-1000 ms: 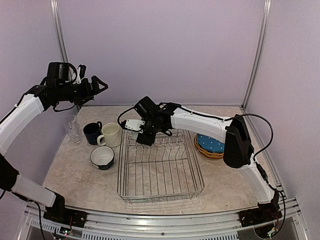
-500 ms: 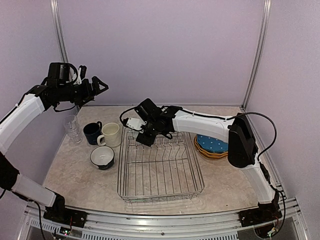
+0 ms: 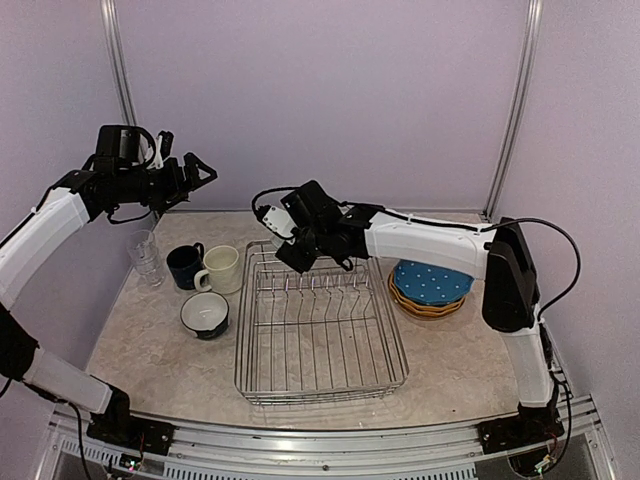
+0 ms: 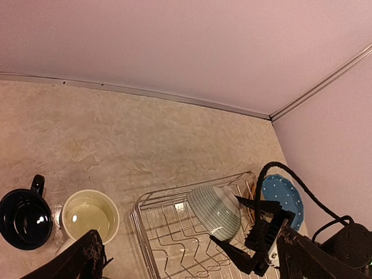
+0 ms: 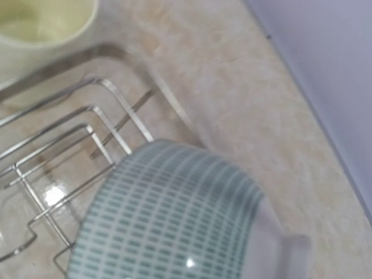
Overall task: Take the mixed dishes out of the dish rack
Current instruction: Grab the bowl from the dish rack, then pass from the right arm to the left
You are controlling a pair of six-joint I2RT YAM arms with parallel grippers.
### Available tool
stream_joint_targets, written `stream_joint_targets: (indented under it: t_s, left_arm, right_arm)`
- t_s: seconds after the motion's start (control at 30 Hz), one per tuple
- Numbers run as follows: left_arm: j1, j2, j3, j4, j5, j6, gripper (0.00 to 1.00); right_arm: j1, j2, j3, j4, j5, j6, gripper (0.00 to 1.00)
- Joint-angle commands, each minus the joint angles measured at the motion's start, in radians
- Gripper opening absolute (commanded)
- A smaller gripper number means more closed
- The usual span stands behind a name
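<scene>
The right gripper point(image 4: 224, 218) is clamped on a teal-dashed bowl point(image 4: 214, 210), which is tipped on its side over the far left corner of the wire dish rack point(image 3: 320, 385). The left gripper point(image 3: 192, 160) hangs high at the left, jaws spread wide and holding nothing. Left of the rack stand a cream mug point(image 3: 222, 268), a navy mug point(image 3: 185, 265), stacked clear glasses point(image 3: 145, 255) and a second bowl point(image 3: 205, 313) — right of it, a blue dotted plate point(image 3: 430, 283) tops a yellow one.
</scene>
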Motion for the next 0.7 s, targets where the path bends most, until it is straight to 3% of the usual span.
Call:
stream_joint_targets:
  t_s: [0.0,0.17,0.3,0.5,0.67]
  left_arm:
    - [0.007,0.005,0.027,-0.006,0.020,-0.004,0.99]
    - [0.005,0.024,0.033,0.001,0.091,-0.013,0.99]
    - [-0.011,0.057,0.029,0.055,0.269,-0.032,0.98]
    - [-0.136,0.115,0.010,0.119,0.393,-0.059,0.95]
    - [-0.231,0.192,0.016,0.125,0.449,-0.071,0.88]
  right_arm:
    - [-0.002,-0.165,-0.098,0.139,0.015,0.127,0.00]
    - [-0.042,-0.335,-0.311,0.299,-0.167,0.332,0.00]
    - [-0.095,-0.474,-0.494,0.434,-0.326,0.558,0.00]
    - [-0.186,-0.614,-0.764,0.682,-0.559,0.869,0.00]
    - [-0.205,-0.669,-0.882,0.879,-0.672,1.029,0.00]
